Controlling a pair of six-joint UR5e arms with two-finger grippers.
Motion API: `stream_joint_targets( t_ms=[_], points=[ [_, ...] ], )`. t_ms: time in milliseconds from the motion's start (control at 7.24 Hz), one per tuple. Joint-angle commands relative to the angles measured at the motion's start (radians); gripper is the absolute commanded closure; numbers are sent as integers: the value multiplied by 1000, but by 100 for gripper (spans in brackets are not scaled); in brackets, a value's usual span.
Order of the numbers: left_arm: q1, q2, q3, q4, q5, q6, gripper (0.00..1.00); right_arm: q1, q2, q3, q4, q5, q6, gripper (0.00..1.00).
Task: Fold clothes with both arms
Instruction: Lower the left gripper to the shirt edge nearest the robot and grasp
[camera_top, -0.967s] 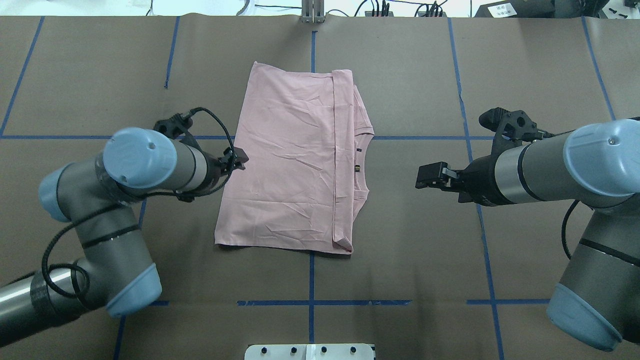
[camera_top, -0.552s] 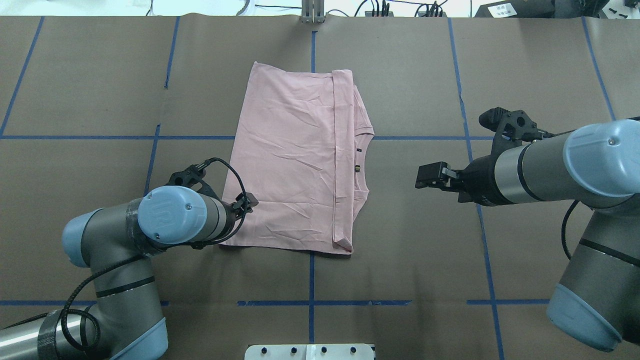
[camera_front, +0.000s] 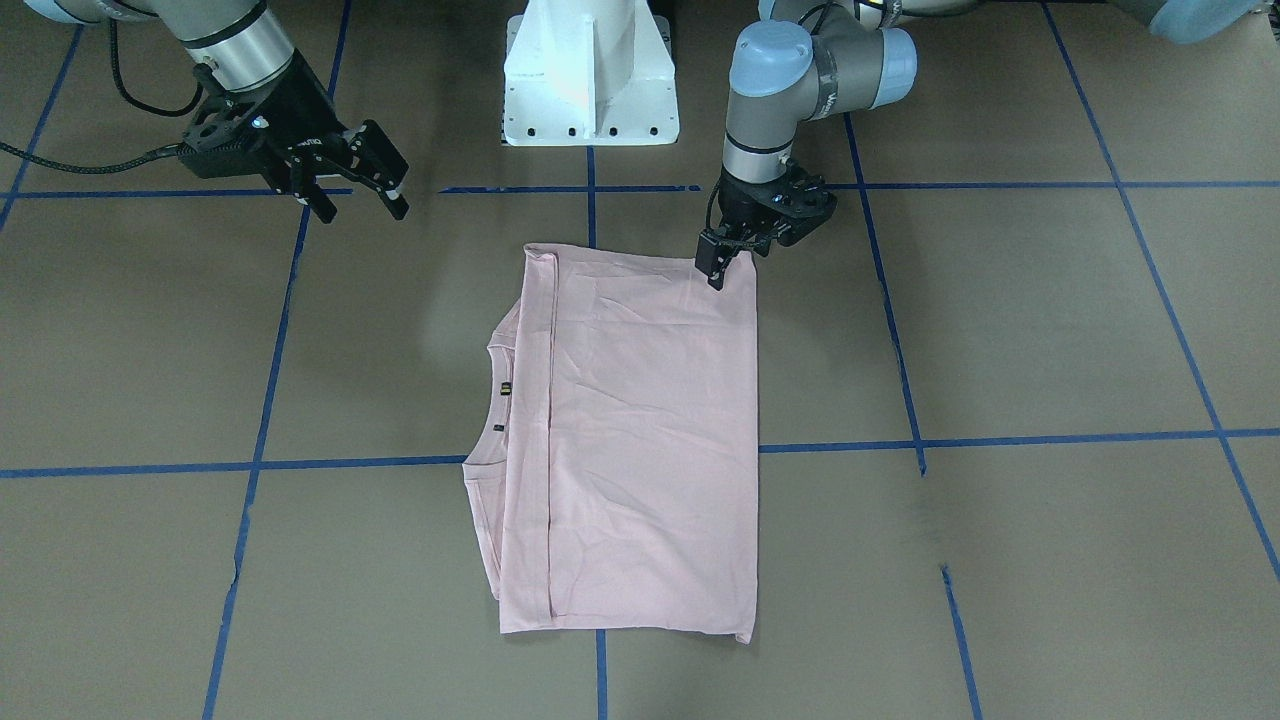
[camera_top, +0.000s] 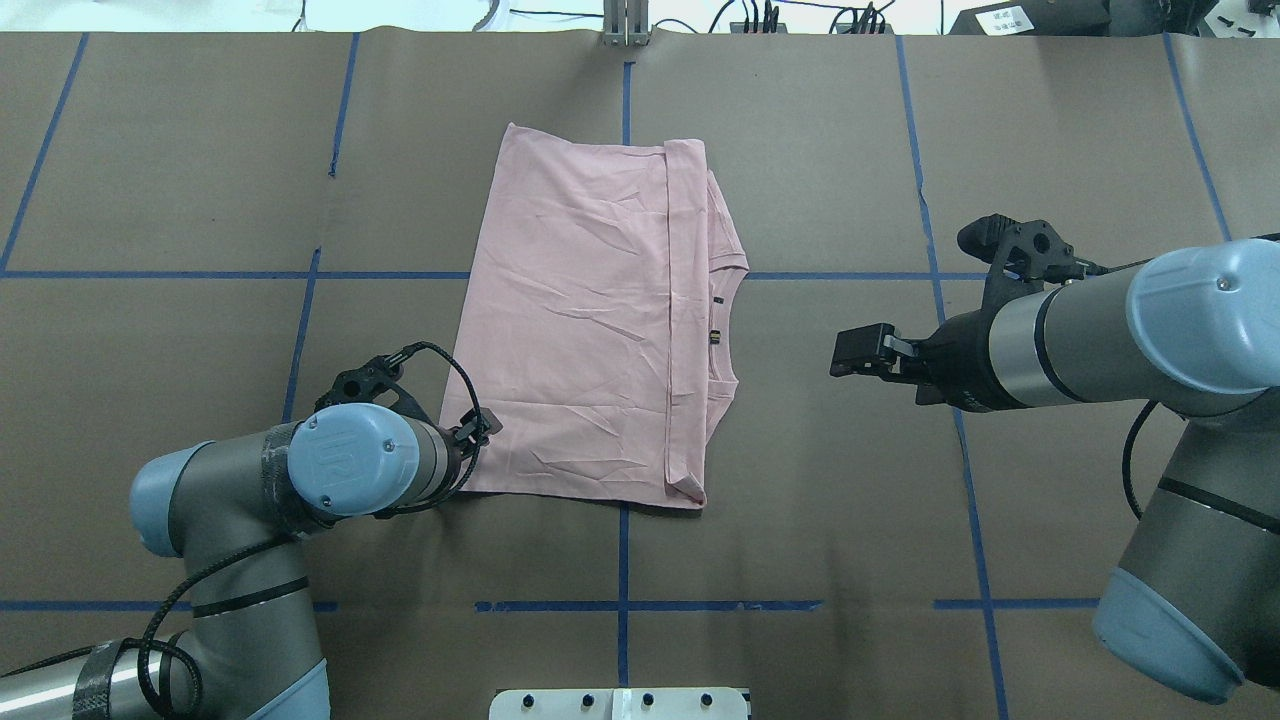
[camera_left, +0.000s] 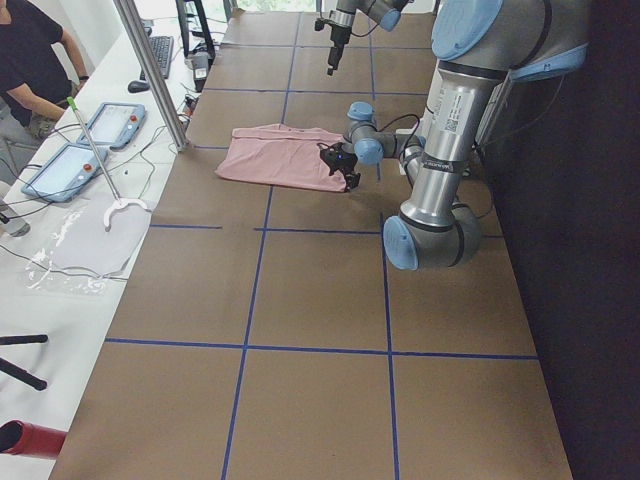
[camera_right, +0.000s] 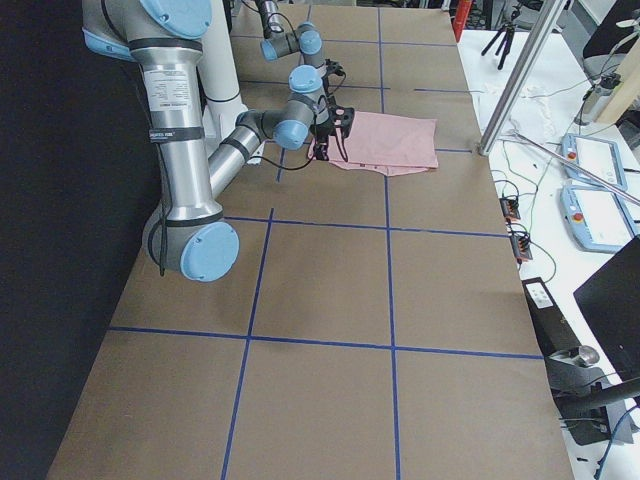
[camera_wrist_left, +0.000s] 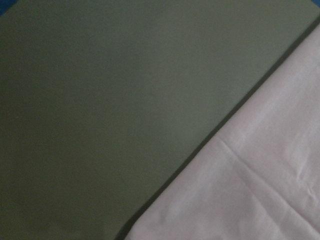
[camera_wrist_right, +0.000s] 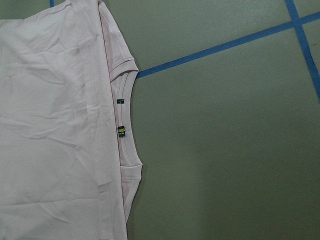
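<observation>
Front-facing view: a pink T-shirt (camera_front: 650, 430) lies flat on the desk (camera_front: 1000, 350), long axis top to bottom. The left gripper (camera_front: 718, 268) sits at its upper right corner; I cannot tell how far its fingers are open. The right gripper (camera_front: 360, 205), upper left and well apart, has its fingers spread and empty.

Overhead view: the left gripper (camera_top: 480, 430) is at the T-shirt's (camera_top: 580, 330) lower left corner.

T-shirt (camera_top: 580, 330) was soft pink cloth, matt, lightly creased. Table cover (camera_top: 850, 500) looked like matt brown paper w/ blue tape (camera_top: 650, 605) strips. Left arm (camera_top: 230, 470) & right arm (camera_top: 1080, 340) had satin grey metal tubes, smooth blue plastic caps (camera_top: 350, 472).
</observation>
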Motion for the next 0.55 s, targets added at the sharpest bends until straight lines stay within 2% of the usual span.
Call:
stream_joint_targets(
  t_ms=[0, 138, 276, 414],
  points=[
    [11, 1, -1, 13, 1, -2, 5, 2, 0, 0, 0, 0, 0, 0],
    [15, 1, -1, 16, 1, -5, 14, 2, 0, 0, 0, 0, 0, 0],
    [17, 1, -3, 19, 1, -16, 39, 2, 0, 0, 0, 0, 0, 0],
    [17, 1, -10, 19, 1, -16, 68, 2, -2, 0, 0, 0, 0, 0]
  ],
)
